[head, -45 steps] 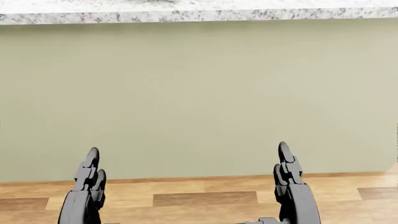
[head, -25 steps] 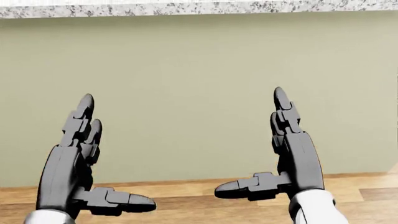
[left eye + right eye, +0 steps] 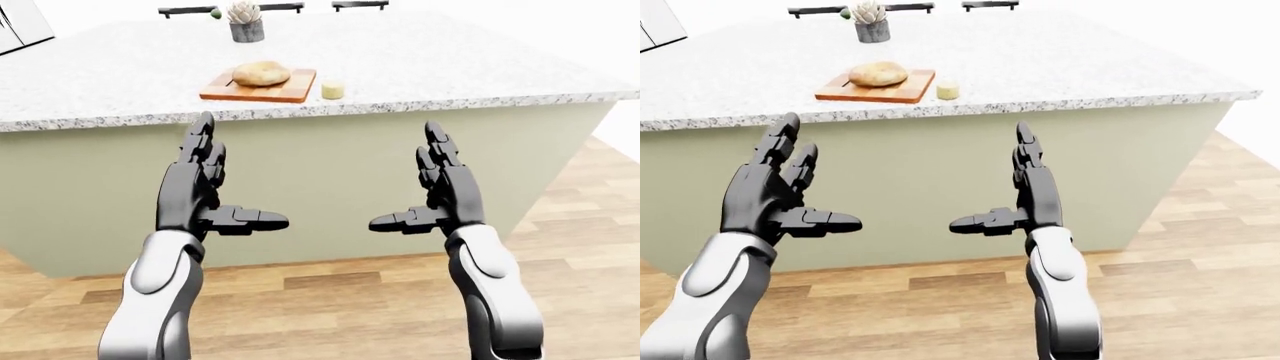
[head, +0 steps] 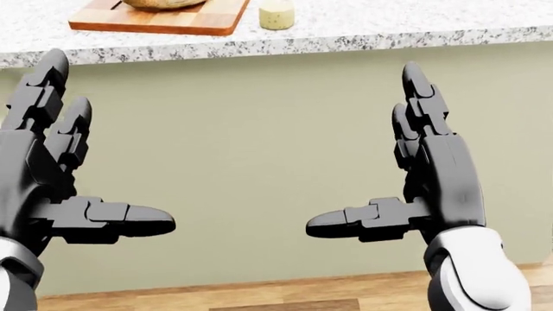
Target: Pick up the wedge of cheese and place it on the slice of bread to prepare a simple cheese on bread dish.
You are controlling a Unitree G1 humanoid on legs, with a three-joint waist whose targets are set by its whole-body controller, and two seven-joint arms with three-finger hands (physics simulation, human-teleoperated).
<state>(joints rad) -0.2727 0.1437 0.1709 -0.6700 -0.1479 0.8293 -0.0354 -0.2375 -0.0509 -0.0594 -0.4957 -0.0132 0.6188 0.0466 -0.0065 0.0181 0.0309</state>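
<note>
A pale yellow piece of cheese sits on the granite counter, just right of a wooden cutting board. A round, tan piece of bread lies on the board. In the head view only the cheese, the board's front part and the bottom of the bread show at the top. My left hand and right hand are raised below the counter edge, palms facing each other. Both are open and empty, fingers up, thumbs pointing inward. They are well short of the cheese.
A potted succulent stands on the counter beyond the board, with a small green object near it. The island's olive side wall is in front of me. Wood floor lies below.
Both hands have risen and show their thumbs fully. The head camera has tilted up: the counter edge moved down, and the board and cheese came into view.
</note>
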